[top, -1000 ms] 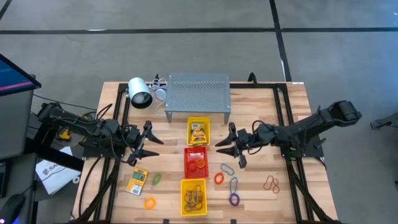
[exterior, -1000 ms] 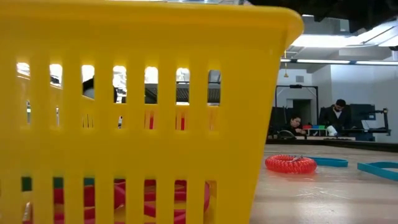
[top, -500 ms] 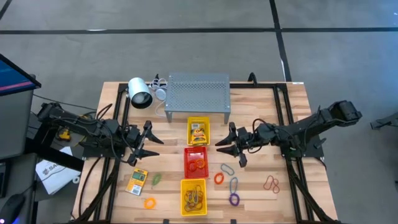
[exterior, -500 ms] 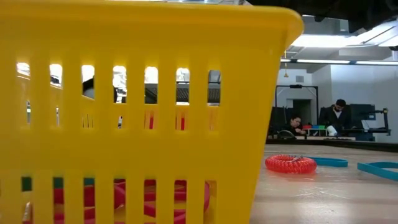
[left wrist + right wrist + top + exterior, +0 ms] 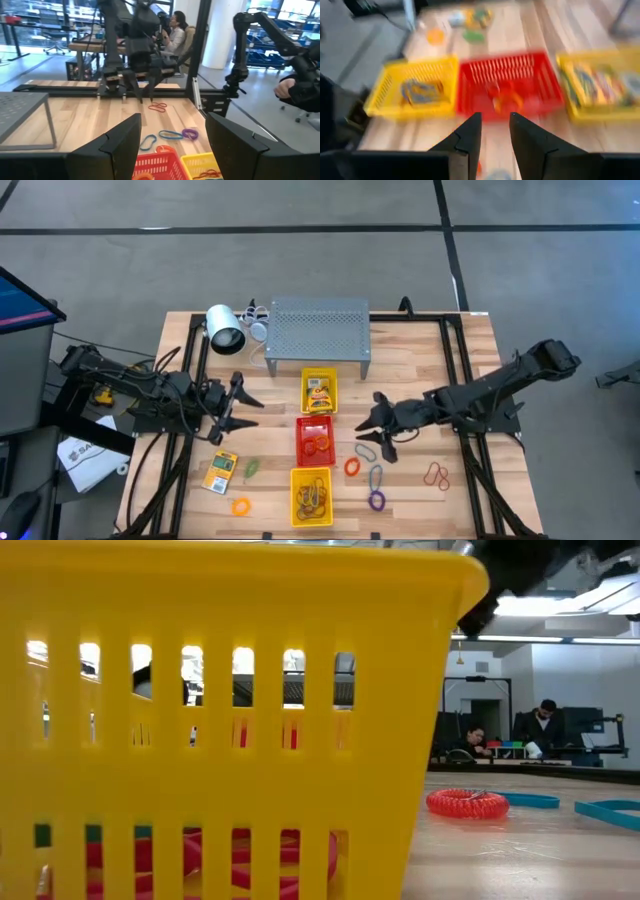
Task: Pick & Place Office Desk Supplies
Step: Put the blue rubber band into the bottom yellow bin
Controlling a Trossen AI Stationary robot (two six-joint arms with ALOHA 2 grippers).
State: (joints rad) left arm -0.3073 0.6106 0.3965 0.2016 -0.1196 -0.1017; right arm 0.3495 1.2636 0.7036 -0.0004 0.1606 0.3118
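We bring our right gripper (image 5: 375, 436), fingers a little apart and holding nothing, beside the red tray (image 5: 313, 439); next we grab the blue ring (image 5: 366, 452).

Table (image 5: 450, 370) pale wood planks; three slotted trays in a row: yellow (image 5: 319, 392), red (image 5: 314, 438), yellow (image 5: 311, 495); perforated grey shelf (image 5: 318, 330); loose rings: orange (image 5: 351, 467), purple (image 5: 376, 501), green (image 5: 252, 468); packet (image 5: 220, 471) yellow-orange, printed; arms black.
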